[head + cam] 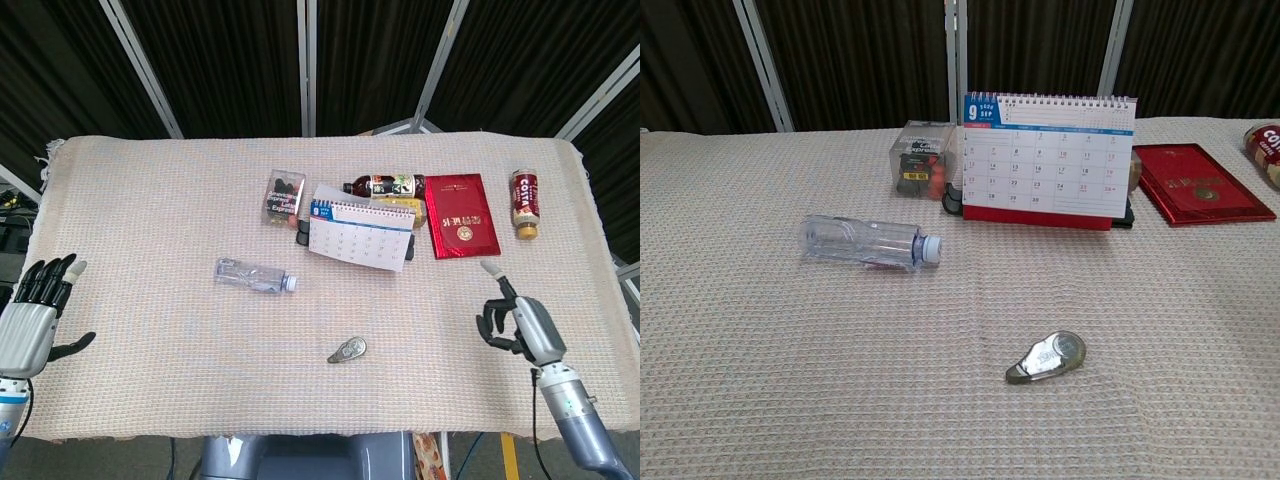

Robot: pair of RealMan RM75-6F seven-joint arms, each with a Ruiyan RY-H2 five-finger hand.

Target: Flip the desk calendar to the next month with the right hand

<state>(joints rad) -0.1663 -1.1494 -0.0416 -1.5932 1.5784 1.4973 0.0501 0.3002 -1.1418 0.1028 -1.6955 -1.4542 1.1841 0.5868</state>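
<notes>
Two hands flank the cloth-covered table (150, 200) as I begin the reach toward the desk calendar (360, 235), which stands upright near the middle of the far half, its September page facing me (the chest view shows the big 9 at its top left corner). No page has been turned yet, so by my judgement the task is at its opening step: the approach. The right hand (520, 325) hovers over the cloth at the near right, well apart from the calendar, with nothing in it; its fingers are loosely curled and apart, one fingertip pointing up toward the red booklet (460, 215) that lies just beside the calendar's right end. The left hand (30, 315) rests idle at the near left edge, fingers spread and empty.

From here I expect to carry the right hand forward and inward to the spiral binding along the calendar's top edge, catch only the front sheet and swing it over the back. A dark bottle (385, 185) lies close behind the calendar and a clear plastic box (285, 195) stands at its left, so the page will need room. A clear empty bottle (255, 275) and a correction tape dispenser (347, 349) lie nearer me, off the likely path
</notes>
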